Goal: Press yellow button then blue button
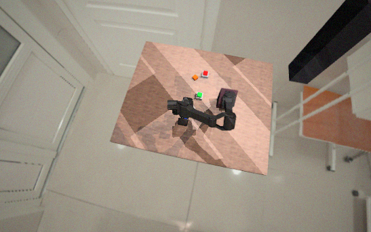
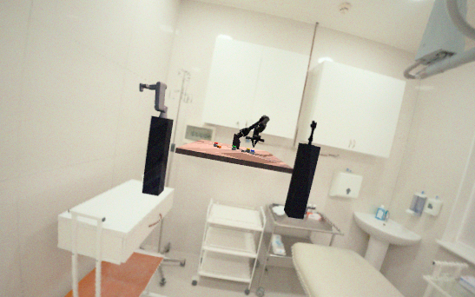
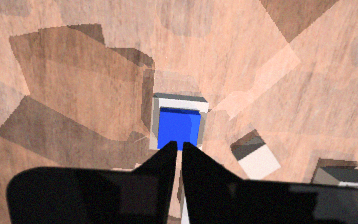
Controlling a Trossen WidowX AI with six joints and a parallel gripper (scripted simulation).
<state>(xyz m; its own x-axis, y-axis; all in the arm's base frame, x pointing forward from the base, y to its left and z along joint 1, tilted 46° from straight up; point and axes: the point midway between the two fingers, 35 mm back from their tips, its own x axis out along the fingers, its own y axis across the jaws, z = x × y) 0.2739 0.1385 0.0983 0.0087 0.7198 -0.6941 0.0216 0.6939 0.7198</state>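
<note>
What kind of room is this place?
Probably a medical examination room: an exam couch, a wall sink with dispensers nearby, and white trolleys. The wooden table with the arm looks added.

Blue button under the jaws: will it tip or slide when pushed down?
Probably not. The blue button sits in a squat grey housing flat on the table, so tipping looks unlikely. The shut gripper meets its near edge, so a slight skid is possible.

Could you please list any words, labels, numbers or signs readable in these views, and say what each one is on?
No readable text anywhere.
Wall-mounted white dispenser: a dark mark, too blurred to read.
Small wall panel behind the wooden table: faint display, unreadable.
Blue square button, green button, red button: plain, unlabelled.
</note>
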